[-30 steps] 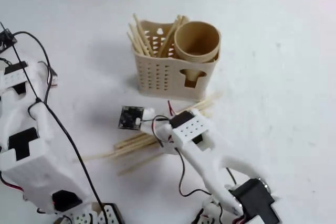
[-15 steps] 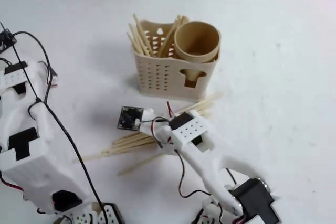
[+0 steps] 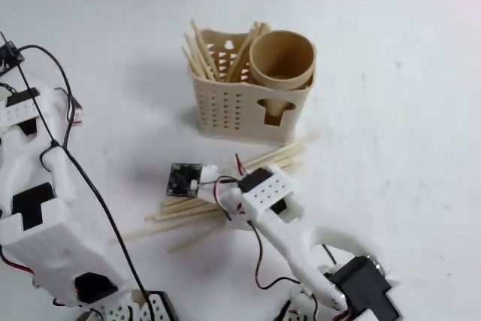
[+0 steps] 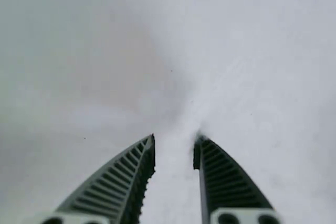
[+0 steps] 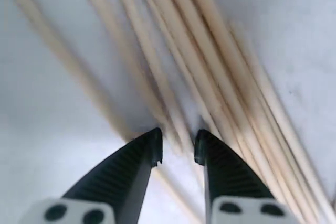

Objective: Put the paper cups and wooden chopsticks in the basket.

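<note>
The right jaws stand slightly released, their tips low over the loose chopsticks (image 5: 210,72), one stick running through the gap unpinched. The left jaws are parted too, over bare desk (image 4: 236,51). In the high view those loose sticks fan out below centre, just in front of the basket (image 3: 240,110), which holds a paper cup (image 3: 282,58) and upright chopsticks (image 3: 199,54).
</note>
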Robot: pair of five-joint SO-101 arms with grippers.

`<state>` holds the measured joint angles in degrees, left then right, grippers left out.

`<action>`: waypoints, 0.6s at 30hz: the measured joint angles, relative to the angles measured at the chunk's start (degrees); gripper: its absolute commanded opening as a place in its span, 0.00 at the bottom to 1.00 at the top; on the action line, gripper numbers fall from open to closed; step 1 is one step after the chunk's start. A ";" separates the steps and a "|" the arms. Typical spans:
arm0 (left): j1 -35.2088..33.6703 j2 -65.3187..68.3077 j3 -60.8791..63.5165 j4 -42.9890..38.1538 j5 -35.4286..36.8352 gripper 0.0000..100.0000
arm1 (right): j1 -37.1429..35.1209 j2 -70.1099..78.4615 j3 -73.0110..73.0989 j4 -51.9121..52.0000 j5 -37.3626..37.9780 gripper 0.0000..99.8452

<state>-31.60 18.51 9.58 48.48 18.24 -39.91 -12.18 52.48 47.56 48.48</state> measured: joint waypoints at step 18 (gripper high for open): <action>0.00 0.00 0.00 0.00 0.00 0.14 | -0.09 -0.09 -1.14 2.11 -5.54 0.02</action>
<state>-31.60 18.51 9.58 48.48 18.24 -40.00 -12.26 51.34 49.67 42.95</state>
